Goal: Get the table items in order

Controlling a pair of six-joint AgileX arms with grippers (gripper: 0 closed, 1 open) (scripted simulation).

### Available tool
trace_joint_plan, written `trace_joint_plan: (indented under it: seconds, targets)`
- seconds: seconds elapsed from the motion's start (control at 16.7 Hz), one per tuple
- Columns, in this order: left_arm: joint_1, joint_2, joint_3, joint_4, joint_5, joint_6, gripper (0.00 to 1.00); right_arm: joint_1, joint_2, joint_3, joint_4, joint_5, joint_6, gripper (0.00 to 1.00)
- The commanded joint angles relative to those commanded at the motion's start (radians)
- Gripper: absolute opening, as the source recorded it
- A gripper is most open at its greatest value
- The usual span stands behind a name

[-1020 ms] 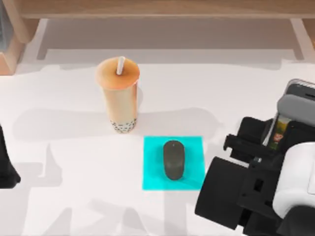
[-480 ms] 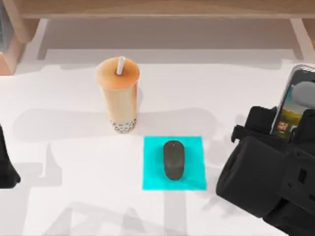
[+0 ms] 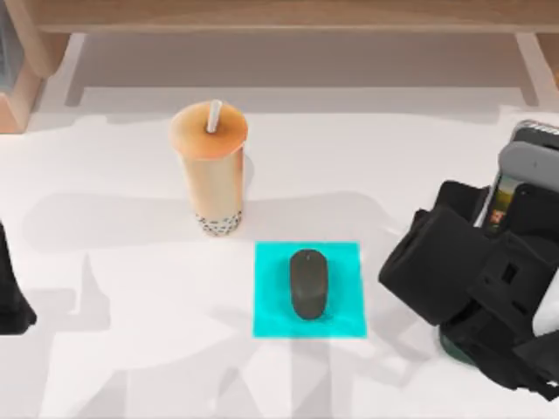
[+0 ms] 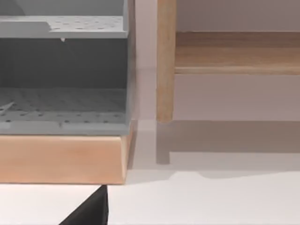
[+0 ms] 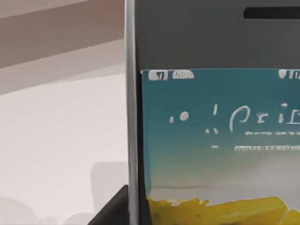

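Observation:
The orange-tan bubble tea cup (image 3: 208, 170) with its white straw stands upright on the white table (image 3: 122, 218), left of centre. In front of it and to the right, the dark grey mouse (image 3: 307, 284) lies on a cyan pad (image 3: 271, 305). At the right edge my right gripper (image 3: 494, 229) is shut on the black smartphone (image 3: 522, 175), holding it upright above the table. The right wrist view shows its colourful screen (image 5: 220, 140) very close. My left arm (image 3: 9, 297) is parked at the left edge.
A dark green stand base (image 3: 452, 347) peeks out under the right arm. A brown wooden shelf (image 3: 279, 17) runs along the back, and the left wrist view shows one of its posts and a separate grey rack beside it.
The right arm has swung and turned with the smartphone, which rose toward the back and then came slightly down and left. The green stand base now shows beneath the arm. Cup and mouse stayed put.

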Motion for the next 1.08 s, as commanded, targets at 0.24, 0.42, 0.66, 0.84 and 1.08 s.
trace_joint_plan:
  seconds: [0.24,0.42,0.66,0.84,1.08]
  targets:
    - [0.000,0.000,0.000,0.000,0.000,0.000,1.00,-0.003,0.002,0.000,0.003,0.000,-0.001,0.00]
    - [0.000,0.000,0.000,0.000,0.000,0.000,1.00,-0.003,0.002,0.000,0.003,0.000,-0.001,0.23]
    - [0.000,0.000,0.000,0.000,0.000,0.000,1.00,-0.003,0.002,0.000,0.003,0.000,-0.001,0.53]
    - [0.000,0.000,0.000,0.000,0.000,0.000,1.00,-0.003,0.002,0.000,0.003,0.000,-0.001,0.75]
    - [0.000,0.000,0.000,0.000,0.000,0.000,1.00,-0.003,0.002,0.000,0.003,0.000,-0.001,1.00]
